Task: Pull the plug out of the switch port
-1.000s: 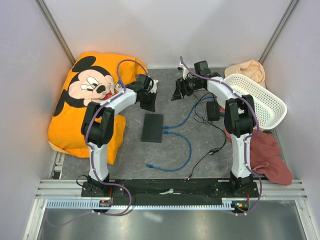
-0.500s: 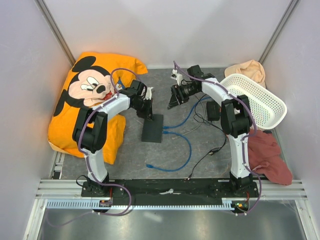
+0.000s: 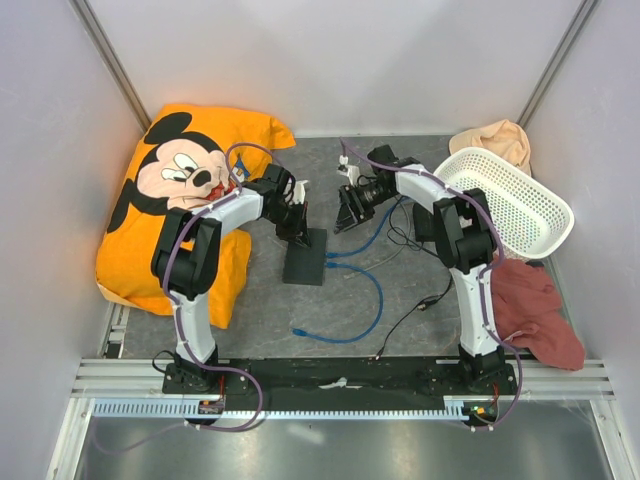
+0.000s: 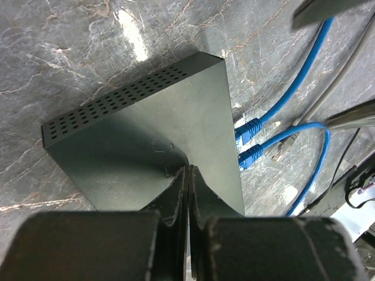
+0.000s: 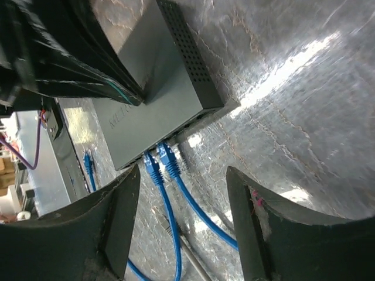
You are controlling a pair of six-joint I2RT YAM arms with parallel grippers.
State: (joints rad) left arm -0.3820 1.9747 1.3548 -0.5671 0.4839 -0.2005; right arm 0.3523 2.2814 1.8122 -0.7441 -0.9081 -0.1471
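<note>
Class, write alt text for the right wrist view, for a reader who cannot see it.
Two blue plugs sit side by side in the edge of a flat black switch box, framed between the open fingers of the right hand. The shut left hand rests on the box's top.

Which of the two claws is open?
The right gripper, spread wide before the blue plugs; the left gripper is pinched shut above the black box.

left arm (image 3: 196,320) and right arm (image 3: 478,310): white shells over black joints, purple cables (image 3: 261,395) looping along each, bolted to a black base plate (image 3: 340,372). fingers (image 4: 170,199) matte black, thick, scuffed pale at the edges.
</note>
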